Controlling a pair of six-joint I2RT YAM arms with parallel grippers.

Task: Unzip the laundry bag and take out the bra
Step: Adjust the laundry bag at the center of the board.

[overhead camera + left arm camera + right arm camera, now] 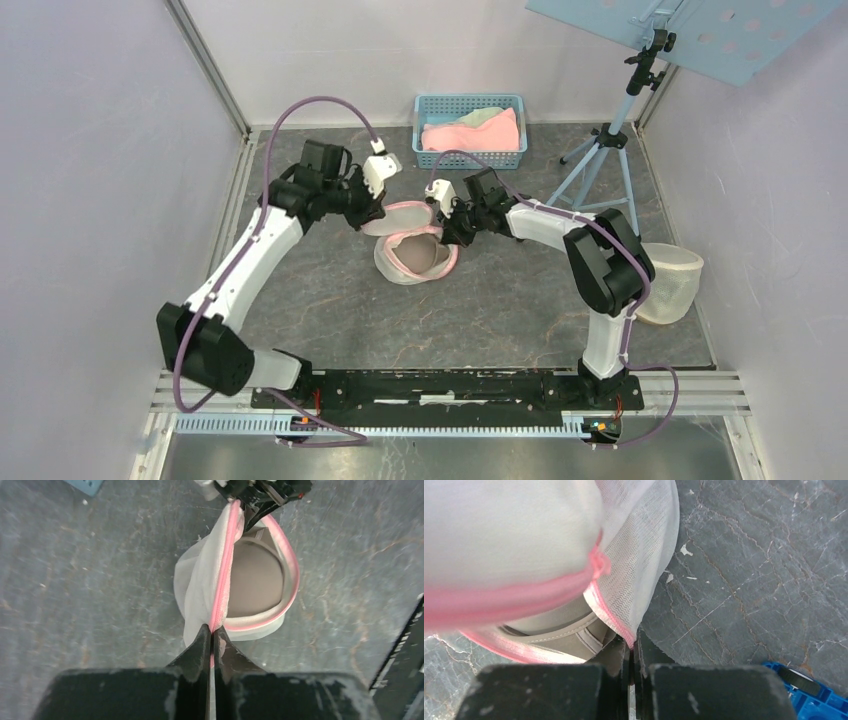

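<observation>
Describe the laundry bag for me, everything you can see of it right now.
The laundry bag is a round white mesh pouch edged with a pink zipper, lying mid-table on the grey marbled tabletop. It gapes open with one half lifted, showing a beige bra cup inside. The left gripper pinches the raised half's pink edge. The right gripper is shut on pink-trimmed mesh too.

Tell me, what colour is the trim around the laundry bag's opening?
Pink trim on the white mesh laundry bag; clearest in the left wrist view.
</observation>
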